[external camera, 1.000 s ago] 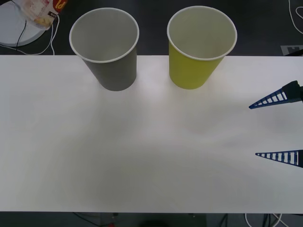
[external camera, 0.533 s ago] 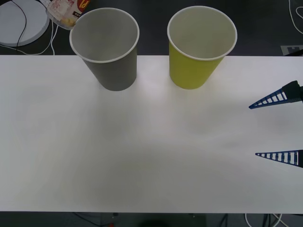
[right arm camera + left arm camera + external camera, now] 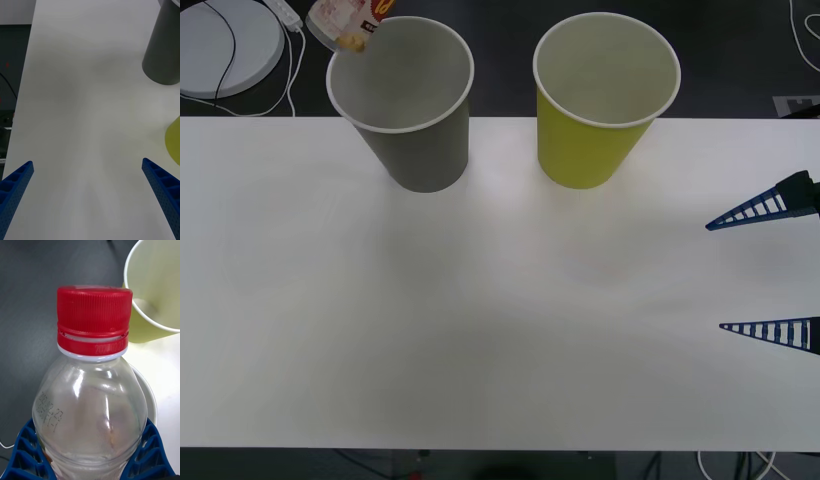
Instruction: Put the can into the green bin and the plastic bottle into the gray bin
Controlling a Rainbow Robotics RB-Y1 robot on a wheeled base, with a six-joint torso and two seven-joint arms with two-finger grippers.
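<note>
The plastic bottle (image 3: 350, 20), clear with a red cap (image 3: 93, 320), hangs at the far left rim of the gray bin (image 3: 425, 160). My left gripper (image 3: 90, 453) is shut on its body, blue fingers (image 3: 22, 450) on both sides. Behind the bottle curves the gray bin's white rim (image 3: 151, 405). The green bin (image 3: 585, 155) stands to the right of the gray one, and its pale inside (image 3: 157, 281) looks bare. My right gripper (image 3: 715, 277) rests open and empty over the table's right edge, also seen as right gripper (image 3: 87, 162). The can is out of view.
Both bins stand at the far edge of the white table (image 3: 480, 320), with dark floor beyond. A white round disc (image 3: 220, 45) with cables lies on the floor at the far left. The gray bin (image 3: 163, 48) and green bin (image 3: 174, 142) stand at the right side of the right wrist's outlook.
The bottle in my left gripper has moved rightward from the far left corner to the gray bin's rim. The right gripper has not moved.
</note>
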